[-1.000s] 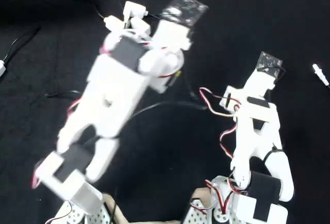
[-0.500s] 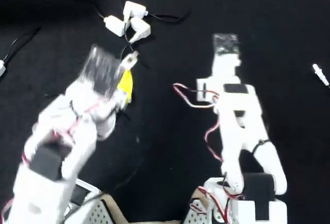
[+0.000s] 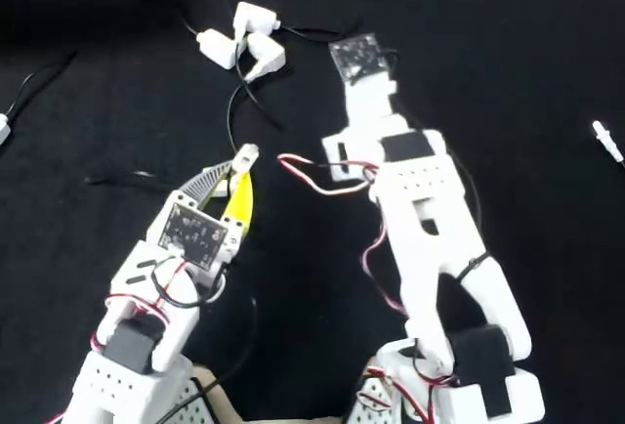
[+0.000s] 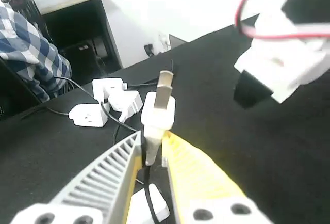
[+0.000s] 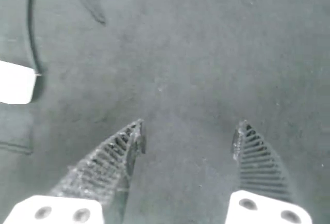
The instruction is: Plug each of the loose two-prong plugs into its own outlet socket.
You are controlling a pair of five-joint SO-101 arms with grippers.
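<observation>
The white plug is clenched between the grey and yellow fingers of the left hand, lifted off the black counter. Its long axis runs in line with the fingers, and the prongs point away from the arm toward the cluster of white sockets at the far side. The left arm is raised. The right arm stretches forward beside the sockets, and the right hand is spread wide, grasping nothing, above bare counter.

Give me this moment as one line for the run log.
left gripper: shut on plug | right gripper: open, empty, over table | sockets: apart from plug
</observation>
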